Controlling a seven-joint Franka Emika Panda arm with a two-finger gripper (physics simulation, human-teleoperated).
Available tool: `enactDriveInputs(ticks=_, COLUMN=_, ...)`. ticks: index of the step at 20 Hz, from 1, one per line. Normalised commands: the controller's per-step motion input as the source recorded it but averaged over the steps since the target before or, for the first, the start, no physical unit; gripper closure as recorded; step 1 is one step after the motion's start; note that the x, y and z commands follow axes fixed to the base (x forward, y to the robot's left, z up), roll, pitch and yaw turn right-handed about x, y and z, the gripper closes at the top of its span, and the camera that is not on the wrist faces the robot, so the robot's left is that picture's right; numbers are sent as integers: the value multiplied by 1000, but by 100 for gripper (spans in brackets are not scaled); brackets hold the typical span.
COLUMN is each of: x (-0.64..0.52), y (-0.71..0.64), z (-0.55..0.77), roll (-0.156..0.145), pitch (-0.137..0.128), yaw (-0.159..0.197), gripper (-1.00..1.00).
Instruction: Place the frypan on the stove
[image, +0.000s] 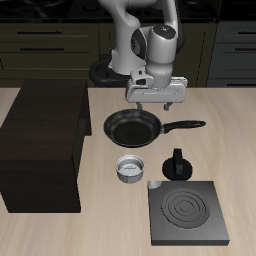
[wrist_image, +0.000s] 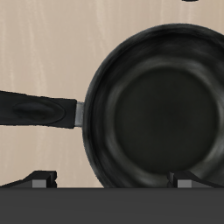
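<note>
The frypan (image: 132, 128) is a round black shallow pan lying flat on the table near the middle, its long black handle (image: 188, 126) pointing sideways. My gripper (image: 155, 104) hovers above the pan's far rim, near where the handle joins, with the jaws apart and nothing between them. In the wrist view the frypan (wrist_image: 162, 109) fills most of the frame with its handle (wrist_image: 35, 109) beside it, and both fingertips (wrist_image: 184, 181) show wide apart. The stove (image: 187, 212) is a flat dark grey square plate with a spiral burner ring, near the table's front edge.
A small grey metal bowl (image: 131, 168) sits just in front of the pan. A small black lid-like disc with an upright handle stands between the pan's handle and the stove. A large dark wooden cabinet (image: 40, 145) stands beside the pan and the bowl.
</note>
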Motion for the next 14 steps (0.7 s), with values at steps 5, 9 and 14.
enactDriveInputs(ticks=5, x=-22, y=4, z=-221, roll=-8, pitch=29, yaw=7, gripper=-100)
enactDriveInputs(ticks=9, x=-2, y=28, z=-119, roll=-2, pitch=6, yaw=17, gripper=-100)
enactDriveInputs(ticks=14, x=12, y=6, z=-147, roll=-12, pitch=7, yaw=25, gripper=-100)
